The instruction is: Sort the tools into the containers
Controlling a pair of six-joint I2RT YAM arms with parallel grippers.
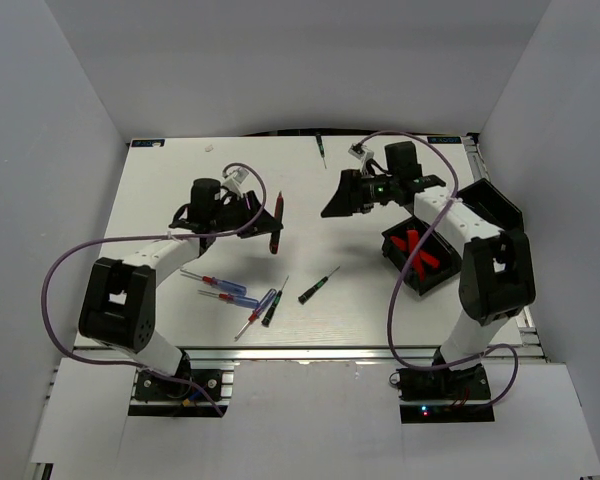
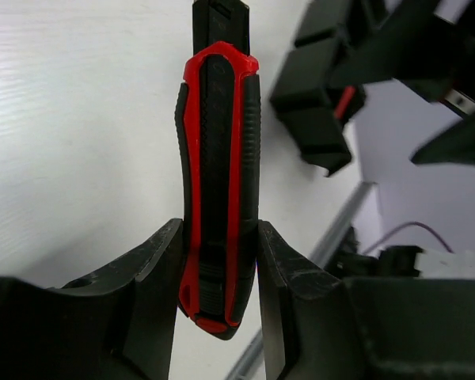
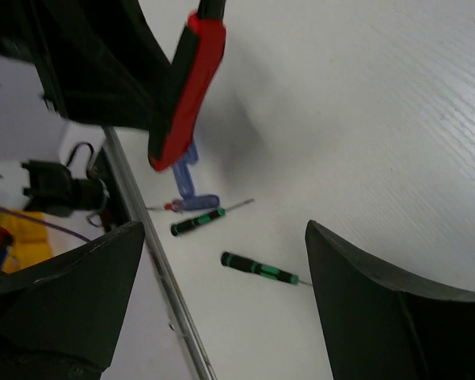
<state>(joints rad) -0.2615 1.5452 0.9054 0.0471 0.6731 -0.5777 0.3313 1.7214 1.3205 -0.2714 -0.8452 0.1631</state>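
Note:
My left gripper (image 1: 248, 212) is shut on a red-and-black utility knife (image 1: 276, 222) and holds it above the table; in the left wrist view the knife (image 2: 218, 174) stands clamped between both fingers (image 2: 289, 269). My right gripper (image 1: 336, 200) is open and empty, to the right of the knife; its wrist view shows wide-apart jaws (image 3: 222, 237) and the held knife (image 3: 188, 83). A black bin (image 1: 410, 270) at the right holds red knives (image 1: 417, 252). Several screwdrivers lie at front centre: blue-and-red ones (image 1: 228, 289), black-green ones (image 1: 316, 287) (image 3: 260, 268).
A second black bin (image 1: 495, 203) sits behind the right arm, partly hidden. One more screwdriver (image 1: 321, 150) lies at the table's far edge. White walls enclose the table. A purple cable (image 1: 395, 300) loops beside the right arm.

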